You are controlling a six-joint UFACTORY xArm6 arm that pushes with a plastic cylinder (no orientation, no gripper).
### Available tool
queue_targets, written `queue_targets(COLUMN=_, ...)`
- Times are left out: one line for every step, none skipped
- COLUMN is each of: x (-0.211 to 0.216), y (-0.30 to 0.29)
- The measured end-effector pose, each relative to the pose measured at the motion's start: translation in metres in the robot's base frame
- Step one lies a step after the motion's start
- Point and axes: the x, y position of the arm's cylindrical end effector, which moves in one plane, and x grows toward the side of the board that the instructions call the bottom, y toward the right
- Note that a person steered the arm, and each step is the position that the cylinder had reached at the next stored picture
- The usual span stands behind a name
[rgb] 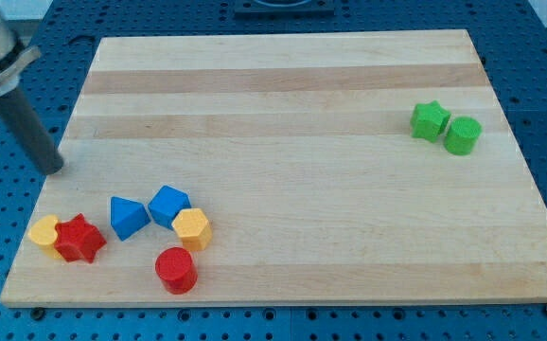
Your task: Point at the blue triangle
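Observation:
The blue triangle (127, 217) lies on the wooden board (292, 161) near the view's bottom left. A blue cube (169, 205) sits just to its right. My tip (55, 168) rests at the board's left edge, up and to the left of the blue triangle, well apart from it. The dark rod slants up to the view's top left corner.
A yellow hexagon (192, 229) touches the blue cube's lower right. A red cylinder (175, 271) stands below it. A red star (79, 239) and a yellow block (44, 231) sit left of the triangle. A green star (430, 120) and green cylinder (462, 135) sit at the right.

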Motion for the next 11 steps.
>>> queue_targets(x=0.003, y=0.000)
queue_targets(x=0.005, y=0.000)
queue_targets(x=0.028, y=0.000)
queue_targets(x=0.065, y=0.000)
queue_targets(x=0.099, y=0.000)
queue_targets(x=0.135, y=0.000)
queue_targets(x=0.151, y=0.002)
queue_targets(x=0.155, y=0.056)
queue_targets(x=0.138, y=0.087)
queue_targets(x=0.125, y=0.114)
queue_targets(x=0.118, y=0.121)
